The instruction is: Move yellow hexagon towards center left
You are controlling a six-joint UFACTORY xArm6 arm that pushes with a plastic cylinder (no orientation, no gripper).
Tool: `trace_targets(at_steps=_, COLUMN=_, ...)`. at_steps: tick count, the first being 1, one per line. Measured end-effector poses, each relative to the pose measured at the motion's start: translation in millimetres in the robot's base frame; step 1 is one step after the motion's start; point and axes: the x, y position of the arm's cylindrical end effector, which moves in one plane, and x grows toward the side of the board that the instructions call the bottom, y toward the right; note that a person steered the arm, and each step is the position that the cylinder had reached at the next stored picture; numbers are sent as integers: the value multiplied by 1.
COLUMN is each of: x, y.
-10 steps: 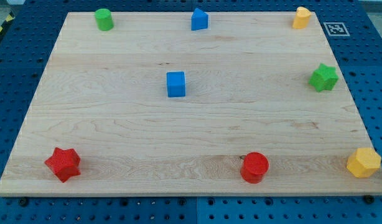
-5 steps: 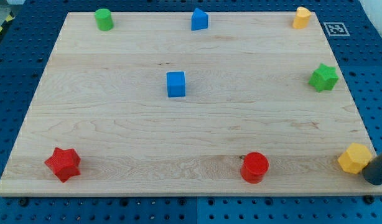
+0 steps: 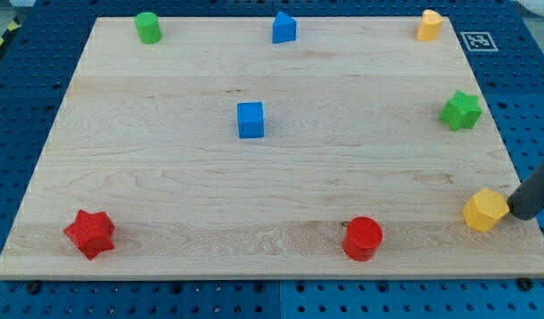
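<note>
The yellow hexagon (image 3: 485, 210) sits near the board's bottom right corner. My tip (image 3: 523, 213) is at the view's right edge, touching or almost touching the hexagon's right side; the dark rod rises up and to the right out of view. The centre left of the wooden board (image 3: 104, 159) lies far to the hexagon's left.
A red cylinder (image 3: 362, 237) stands left of the hexagon near the bottom edge. A red star (image 3: 89, 233) is at bottom left. A blue cube (image 3: 251, 120) is left of centre. A green star (image 3: 461, 110), a second yellow block (image 3: 429, 25), a blue block (image 3: 283, 27) and a green cylinder (image 3: 148, 27) ring the top and right.
The rod came into view from the right and pushed the yellow hexagon left and slightly up, off the board's corner edge. The other blocks have not moved.
</note>
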Motion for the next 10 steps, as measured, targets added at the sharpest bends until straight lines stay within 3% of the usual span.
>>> trace_targets(at_steps=2, x=13, y=12)
trace_targets(at_steps=4, x=13, y=-63)
trace_targets(at_steps=6, x=9, y=-100)
trace_targets(at_steps=10, x=-15, y=-113)
